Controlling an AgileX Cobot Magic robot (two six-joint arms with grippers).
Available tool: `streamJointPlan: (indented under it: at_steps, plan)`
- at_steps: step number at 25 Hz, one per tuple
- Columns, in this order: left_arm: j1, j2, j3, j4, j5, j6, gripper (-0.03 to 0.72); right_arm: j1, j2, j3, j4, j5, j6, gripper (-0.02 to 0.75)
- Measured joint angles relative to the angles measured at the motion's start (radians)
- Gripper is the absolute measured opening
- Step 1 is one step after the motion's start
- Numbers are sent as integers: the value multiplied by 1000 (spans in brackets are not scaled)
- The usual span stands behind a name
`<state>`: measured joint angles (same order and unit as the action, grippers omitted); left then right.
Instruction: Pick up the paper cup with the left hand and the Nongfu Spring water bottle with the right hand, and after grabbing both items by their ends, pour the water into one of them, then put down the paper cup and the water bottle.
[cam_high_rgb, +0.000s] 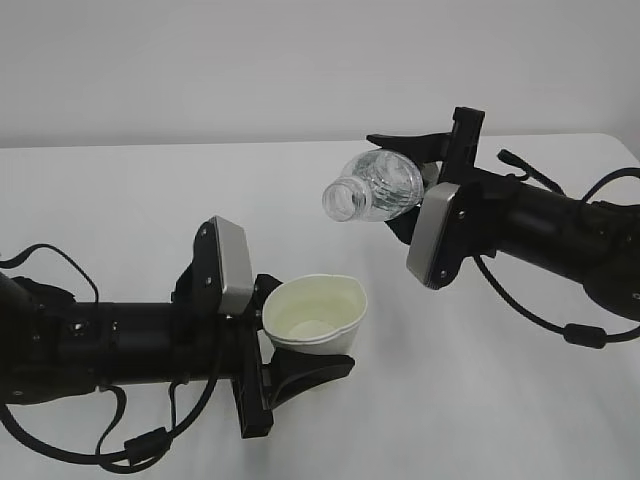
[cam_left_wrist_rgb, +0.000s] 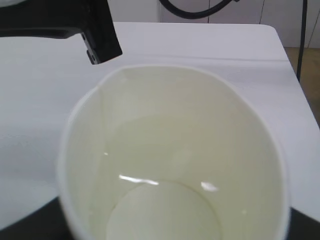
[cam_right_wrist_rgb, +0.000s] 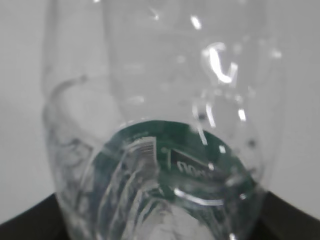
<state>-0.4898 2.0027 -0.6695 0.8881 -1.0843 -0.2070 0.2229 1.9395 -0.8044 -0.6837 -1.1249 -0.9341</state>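
Cup and bottle are both off the table and in the claws, so the two pick-ups look done. The left claw (cam_high_rgb: 290, 355) is closed around the paper cup (cam_high_rgb: 315, 315) near its base, one black finger below it and the other behind; the rim looks slightly squeezed out of round. Held tilted, the cup's mouth faces up and toward the bottle. Its cream inside shows a shallow pool of water (cam_left_wrist_rgb: 165, 165) with bright glints along its edge in the left wrist view, so at least some pouring appears to have taken place.

The right claw (cam_high_rgb: 425, 165) grips the water bottle (cam_high_rgb: 378, 187) by its rear end, one finger above and one below. Lying close to level, with its open neck (cam_high_rgb: 343, 200) pointing left and a little down, the bottle sits above and to the right of the cup and clear of it. No stream runs between them. Through the clear wall in the right wrist view, a green label (cam_right_wrist_rgb: 175, 155) and ripples of light show, but whether water remains inside I cannot tell.

Beyond the claws, both black arms reach in from opposite sides over the bare white table (cam_high_rgb: 120, 200).

My reading is that pouring is finished or nearly so. Left to do: right the bottle, then set both down and let go.
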Motion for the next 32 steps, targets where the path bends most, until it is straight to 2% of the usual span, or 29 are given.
streamJointPlan:
  at_steps: [32]
  plan:
    - [0, 0, 0, 0, 0, 0, 447, 0, -2, 0, 6, 0, 324, 470]
